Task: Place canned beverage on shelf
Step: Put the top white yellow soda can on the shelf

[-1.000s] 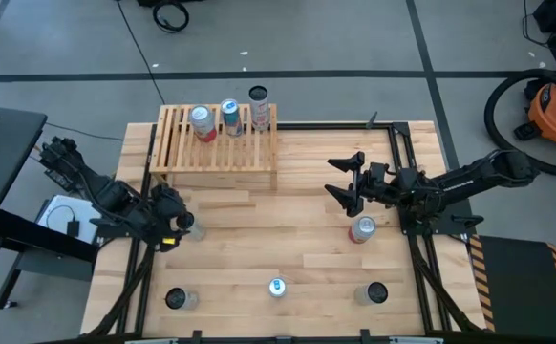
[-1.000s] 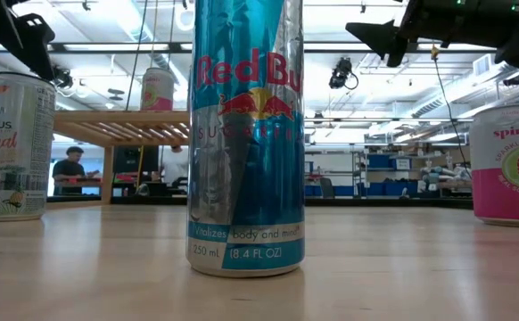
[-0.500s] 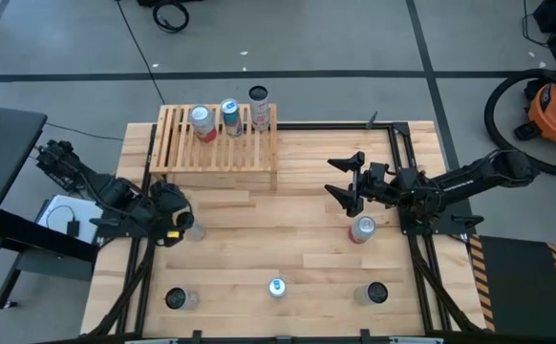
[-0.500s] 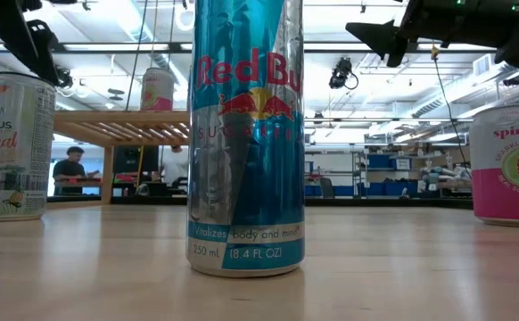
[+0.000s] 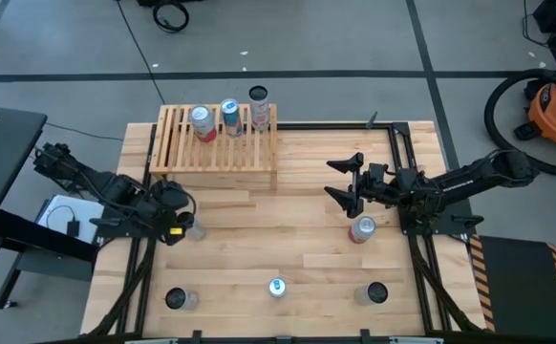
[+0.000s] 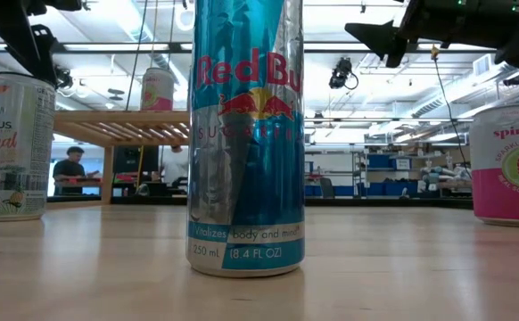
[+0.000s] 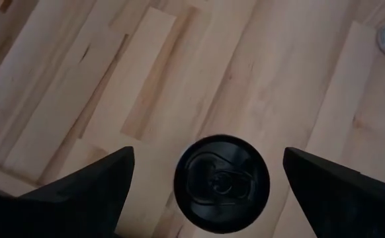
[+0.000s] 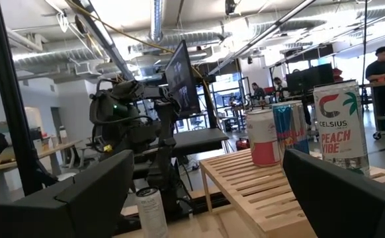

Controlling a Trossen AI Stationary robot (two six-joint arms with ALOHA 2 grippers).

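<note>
Jaws on both arms stand wide and empty. I count three cans on the shelf (image 5: 216, 140); my left gripper (image 5: 184, 225) hangs over a black-topped can (image 7: 221, 183) on the desk near it, four more waiting.

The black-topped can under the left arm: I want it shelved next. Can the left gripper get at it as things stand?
Probably yes. The left gripper hangs right above the black-topped can, fingers spread wider than it, with only bare table around it.

Pale slatted wood shelf (image 5: 213, 143), smooth plank-wood table (image 5: 297, 258), glossy metal can (image 6: 246, 134)
</note>
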